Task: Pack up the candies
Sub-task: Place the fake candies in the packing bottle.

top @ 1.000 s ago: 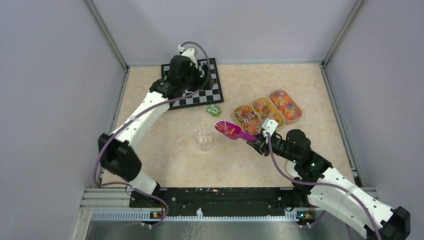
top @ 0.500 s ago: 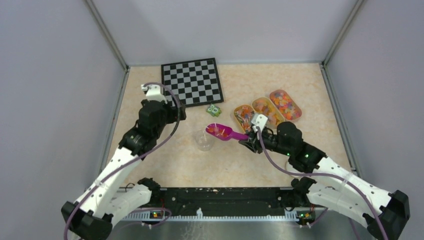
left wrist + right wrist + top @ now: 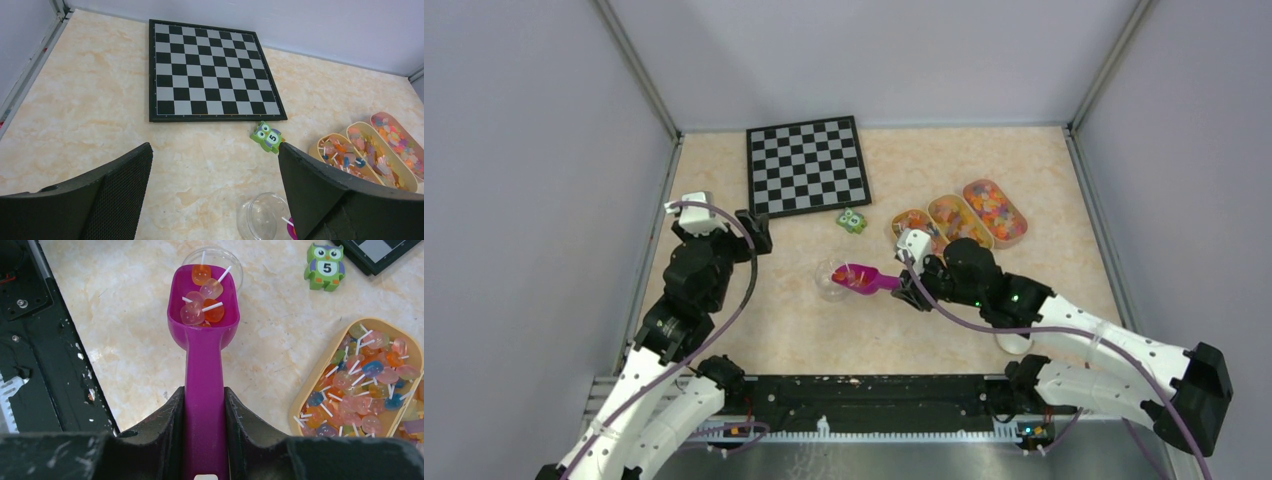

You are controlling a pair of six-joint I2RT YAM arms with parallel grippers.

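Note:
My right gripper is shut on the handle of the magenta scoop. The scoop's bowl carries several candies, orange and pink with white sticks. In the top view, the bowl hangs over the clear cup, just left of the right gripper. More candies fill the nearest yellow tray. My left gripper stands open and empty, well left of the cup. Between and beyond its fingers in the left wrist view, bare table and the cup are visible.
Two yellow and one pink oval trays of candies lie side by side right of the cup. A green owl block marked 5 sits beside a chessboard at the back. The black rail of the arm bases runs along the near edge.
The right gripper has carried the loaded scoop left from beside the trays to over the cup. The left arm has pulled back from the chessboard toward the near left, still open.

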